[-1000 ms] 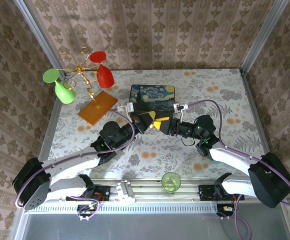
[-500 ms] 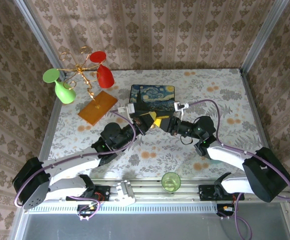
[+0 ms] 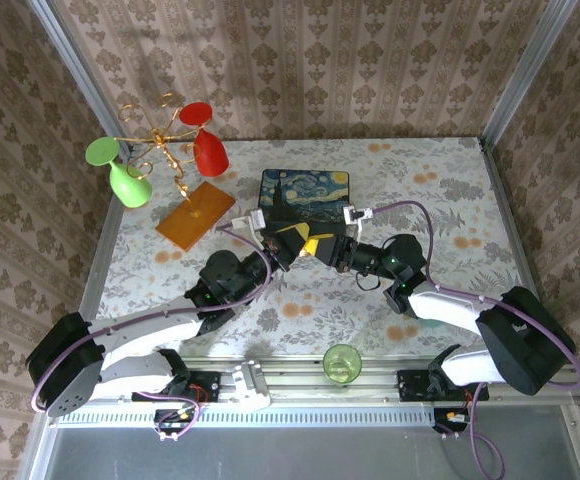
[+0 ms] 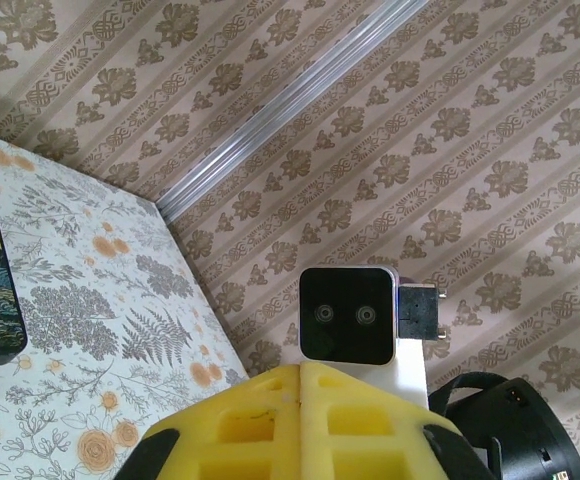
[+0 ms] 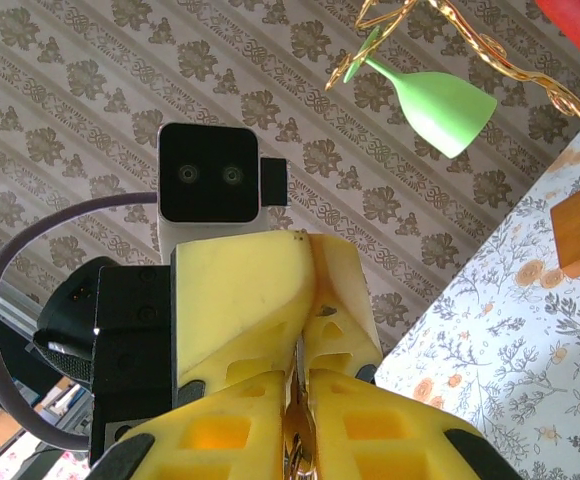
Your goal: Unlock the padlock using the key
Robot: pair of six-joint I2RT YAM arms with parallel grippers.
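The two arms meet nose to nose over the middle of the tabletop, just on the near side of the painted box (image 3: 305,190), which lies flat toward the far edge. The right pincer (image 3: 316,245) is nearly closed around the padlock (image 5: 298,445): in the right wrist view a small brass-gold body sits in the narrow gap between its yellow fingers (image 5: 220,430), held up off the tabletop. A thin silvery strip (image 5: 297,372) rises from the brass toward the tips of the left pincer (image 5: 310,290), too small to tell what it is. The left pincer's fingers (image 4: 240,420) are pressed together along a tight seam, and whether anything lies between them I cannot tell. The two pincers are almost touching at their tips.

Toward the far-left corner stands a gold wire rack (image 3: 160,140) on an orange wooden base (image 3: 195,215), with a green glass (image 3: 120,170) and a red glass (image 3: 205,135) hanging from it. A green cup (image 3: 342,362) sits at the near edge between the arm bases
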